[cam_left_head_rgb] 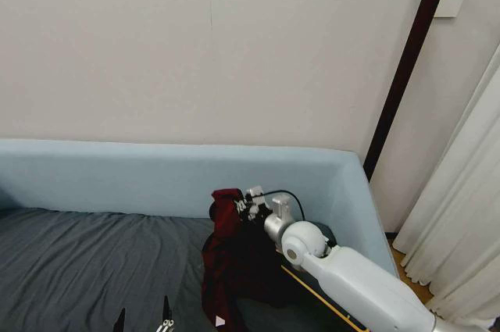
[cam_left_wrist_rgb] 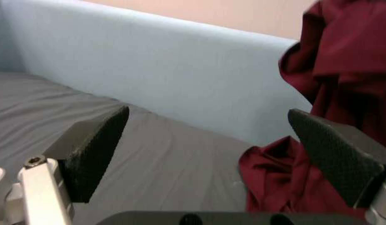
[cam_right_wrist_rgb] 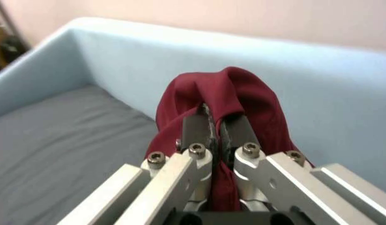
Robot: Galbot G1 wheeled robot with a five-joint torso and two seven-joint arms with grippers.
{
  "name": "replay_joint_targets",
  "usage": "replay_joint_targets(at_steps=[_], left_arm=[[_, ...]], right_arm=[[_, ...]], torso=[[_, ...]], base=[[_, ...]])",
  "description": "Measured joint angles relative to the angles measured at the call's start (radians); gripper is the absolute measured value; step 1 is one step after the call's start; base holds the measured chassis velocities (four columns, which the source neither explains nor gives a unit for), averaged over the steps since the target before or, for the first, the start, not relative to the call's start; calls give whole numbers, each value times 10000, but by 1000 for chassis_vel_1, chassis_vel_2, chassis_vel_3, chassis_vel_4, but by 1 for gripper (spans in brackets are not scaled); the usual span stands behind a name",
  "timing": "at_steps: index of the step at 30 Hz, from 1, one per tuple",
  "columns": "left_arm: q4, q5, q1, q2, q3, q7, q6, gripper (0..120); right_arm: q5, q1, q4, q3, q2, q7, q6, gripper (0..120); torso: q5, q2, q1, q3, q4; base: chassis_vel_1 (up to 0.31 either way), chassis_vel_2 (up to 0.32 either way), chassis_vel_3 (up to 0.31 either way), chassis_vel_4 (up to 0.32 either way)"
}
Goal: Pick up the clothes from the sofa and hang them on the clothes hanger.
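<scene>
Up by the sofa's (cam_left_head_rgb: 117, 180) right back corner, the right gripper (cam_right_wrist_rgb: 217, 115) is clamped on a dark red garment's (cam_right_wrist_rgb: 256, 98) raised fold; the left gripper (cam_left_wrist_rgb: 207, 114) hangs wide open over bare seat (cam_left_wrist_rgb: 180, 178) alongside.

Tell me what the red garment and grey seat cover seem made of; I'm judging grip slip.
The red garment: thin, soft, matte cloth, likely knit or light weave; it drapes in loose folds from the shut right gripper. The grey seat cover: matte woven-looking fabric, finely wrinkled.

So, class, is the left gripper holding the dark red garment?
No, the left gripper stands wide open and empty beside the dark red garment.
</scene>
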State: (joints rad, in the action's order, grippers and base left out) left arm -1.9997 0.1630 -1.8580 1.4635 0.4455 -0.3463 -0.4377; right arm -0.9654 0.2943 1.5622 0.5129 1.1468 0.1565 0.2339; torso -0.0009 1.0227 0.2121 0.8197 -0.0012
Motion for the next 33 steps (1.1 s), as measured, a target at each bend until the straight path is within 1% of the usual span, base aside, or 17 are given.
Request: replay_joint_targets(at_steps=[5,8,10,11,12,14,16,17,19,22,23,25,26,27,29,31,33], left_arm=[[-18,214,-54,144,262,-66,-132,100],[-18,308,-61,168,355,-93,-141,100],[-36,349,-61,197,423,-104,-143,100],[-55,352,-63,205,430,-107,-143,100],[-55,352,-63,205,430,-107,-143,100],[-65,345,-80,212,419,-110,-144,100],[-56,315,-86,216,368,-107,-144,100],[-56,315,-86,216,368,-107,-144,100],[-4,292,-90,208,290,-108,-143,100],[118,260,-39,89,156,-97,-87,100],[118,260,-39,89,156,-97,-87,100],[258,249,92,-34,87,-98,-33,100],[329,247,164,-77,41,-98,2,100],[329,247,164,-77,41,-98,2,100],[402,244,271,-138,-28,-94,75,100],[415,240,343,-186,-85,-90,146,100],[414,241,372,-218,-106,-87,185,100]], right_arm=[[-346,-972,-12,706,438,-239,-274,0],[-525,-1133,147,818,518,-304,-347,0],[-651,-1065,523,886,356,-438,-450,0],[-618,-878,699,920,130,-553,-524,0],[-618,-878,699,920,130,-553,-524,0],[-219,-87,947,949,-604,-977,-794,0],[326,1094,991,813,-1433,-1405,-1095,0],[326,1094,991,813,-1433,-1405,-1095,0],[1014,2421,883,481,-2159,-1800,-1446,0],[2229,4310,669,-250,-3005,-2294,-2059,0],[2229,4310,669,-250,-3005,-2294,-2059,0],[3305,5706,611,-718,-3422,-2563,-2415,0],[3802,6146,558,-920,-3520,-2654,-2553,0],[3802,6146,558,-920,-3520,-2654,-2553,0],[4494,6760,324,-1302,-3581,-2781,-2790,0],[4834,7055,104,-1545,-3585,-2803,-2918,0],[5087,7143,-37,-1650,-3594,-2826,-3034,0]], torso=[[-1,0,0,0,3],[0,0,0,0,3],[0,0,0,-1,8],[-1,1,0,-2,4],[-1,1,0,-2,4],[2,0,1,-2,1],[7,0,0,-2,-2],[7,0,0,-2,-2],[9,0,0,-1,-9],[4,1,0,-3,-4],[4,1,0,-3,-4],[9,0,-1,-2,-7],[5,2,-1,-3,-5],[5,2,-1,-3,-5],[4,1,-2,-2,-2],[5,1,-1,-2,1],[4,1,0,-2,1]], base=[[0,0,0,0],[0,0,0,0],[0,0,0,0],[0,0,0,0],[0,0,0,0],[0,0,0,0],[0,0,0,0],[0,0,0,0],[0,0,0,0],[0,0,0,0],[0,0,0,0],[0,0,0,0],[0,0,0,0],[0,0,0,0],[0,0,0,0],[0,0,0,0],[0,0,0,0]])
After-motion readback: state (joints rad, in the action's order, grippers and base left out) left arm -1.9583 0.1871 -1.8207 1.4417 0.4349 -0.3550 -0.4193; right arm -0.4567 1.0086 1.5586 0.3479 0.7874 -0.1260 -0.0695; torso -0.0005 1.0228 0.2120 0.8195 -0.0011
